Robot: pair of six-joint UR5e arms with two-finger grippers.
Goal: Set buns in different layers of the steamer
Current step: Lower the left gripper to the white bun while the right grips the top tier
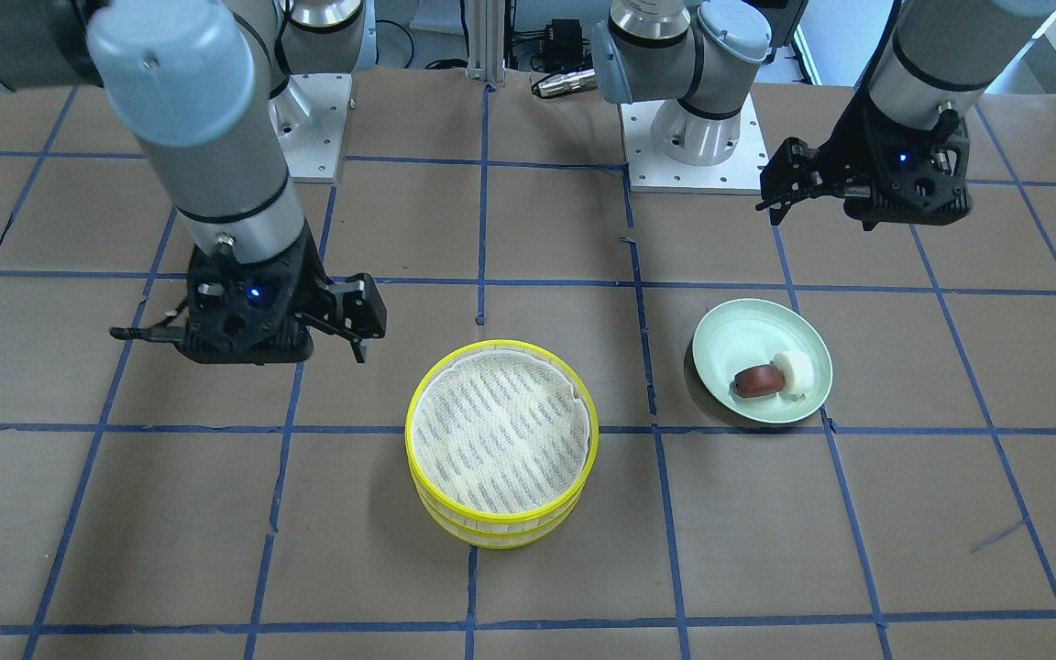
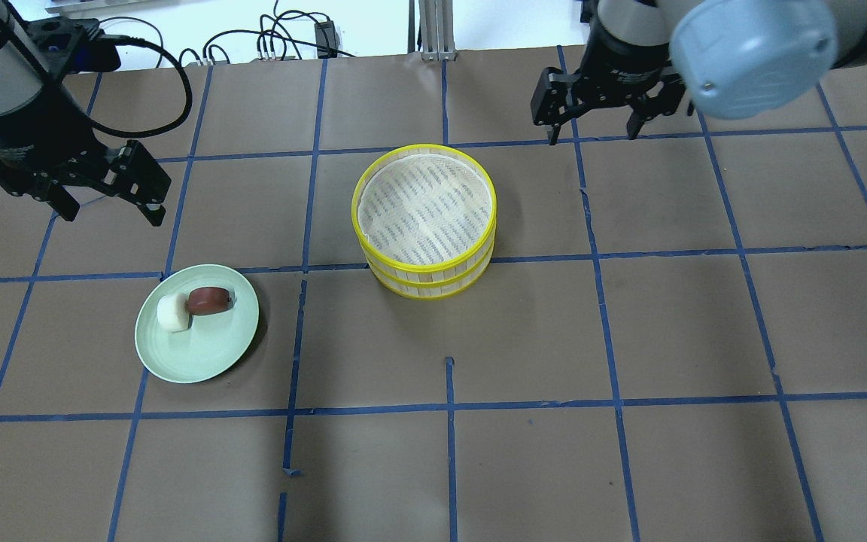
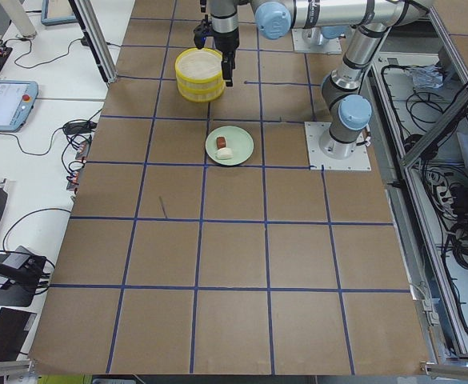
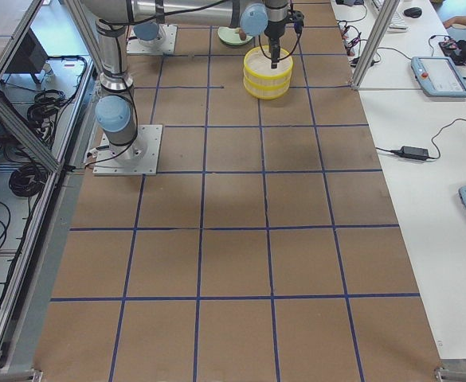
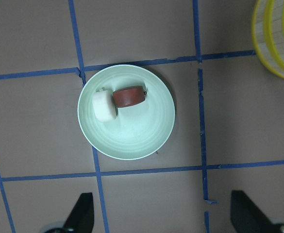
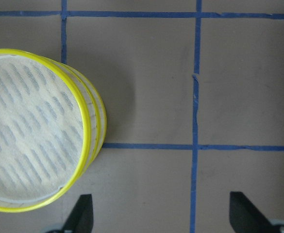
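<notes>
Two steamer layers are stacked, the top one (image 2: 424, 197) on the bottom one (image 2: 433, 286), mid-table; the mesh liner of the top layer (image 1: 500, 431) holds nothing. The white bun (image 2: 173, 312) and the reddish-brown bun (image 2: 208, 299) lie touching on a pale green plate (image 2: 200, 354). My left gripper (image 2: 114, 214) is open and empty, above the table just beyond the plate; its wrist view shows both buns (image 5: 104, 106) (image 5: 128, 96). My right gripper (image 2: 591, 135) is open and empty, to the right of the steamer (image 6: 30, 131).
The table is brown paper with a blue tape grid (image 2: 448, 406). The two arm bases (image 1: 693, 137) (image 1: 308, 119) stand at the robot's side. Cables and a post (image 2: 433, 30) lie past the far edge.
</notes>
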